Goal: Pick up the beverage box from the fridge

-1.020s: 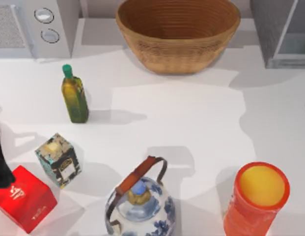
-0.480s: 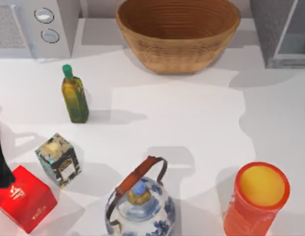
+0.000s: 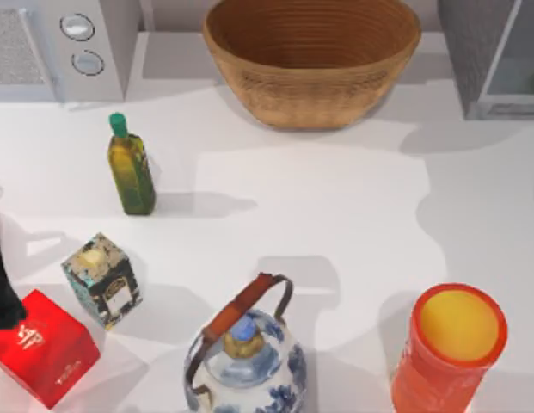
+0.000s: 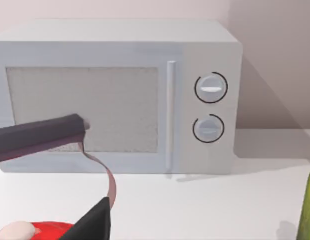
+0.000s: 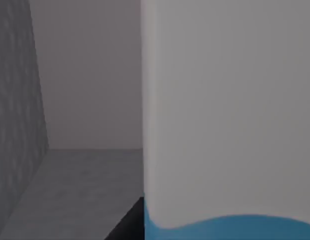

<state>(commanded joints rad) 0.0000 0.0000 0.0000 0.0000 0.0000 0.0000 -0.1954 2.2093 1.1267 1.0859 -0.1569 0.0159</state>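
1. Our right wrist camera sits very close to the beverage box (image 5: 224,115), standing inside the fridge (image 3: 494,56) at the worktop's far right corner. We cannot tell whether our right fingers are open or closed.
2. To do this well, we should centre on the carton, close squarely, then draw straight out past the speckled wall.
3. Our left gripper (image 4: 87,170) idles open over the red box (image 3: 39,348), facing the microwave (image 4: 120,95).
4. The orange cup (image 3: 451,348) stands near the withdrawal path.

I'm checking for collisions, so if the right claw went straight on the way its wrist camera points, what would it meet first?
Most likely the beverage box, which looms right ahead inside the fridge; how near it is, I can't tell.
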